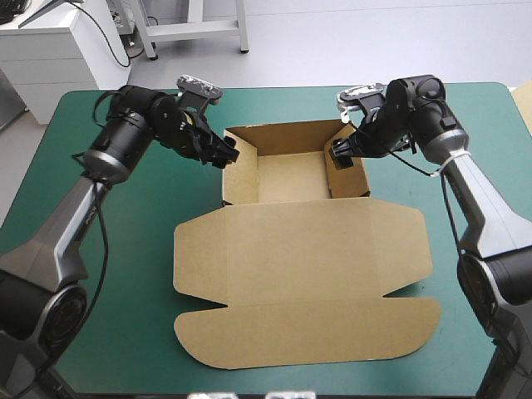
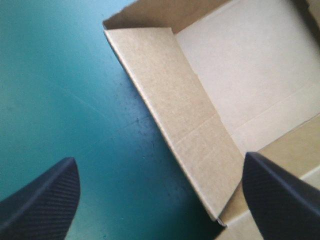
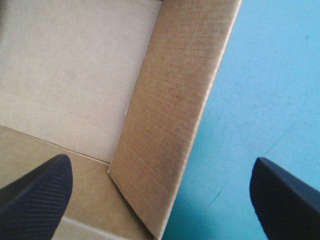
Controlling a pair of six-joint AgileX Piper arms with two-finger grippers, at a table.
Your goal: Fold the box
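The brown box (image 1: pixel 291 179) stands as an open tray at the table's middle, its far and side walls raised. Its lid panel (image 1: pixel 303 291) lies flat toward the near edge. My left gripper (image 1: pixel 226 154) hovers at the tray's left wall (image 2: pixel 185 125), open, one finger outside over the cover and one over the tray. My right gripper (image 1: pixel 343 155) is at the right wall (image 3: pixel 175 115), open too, straddling that wall from above. Neither gripper holds the board.
The teal-green cover (image 1: pixel 108 249) lies bare to the left and right of the box. A pale edge of more board (image 1: pixel 525 104) shows at the table's right edge.
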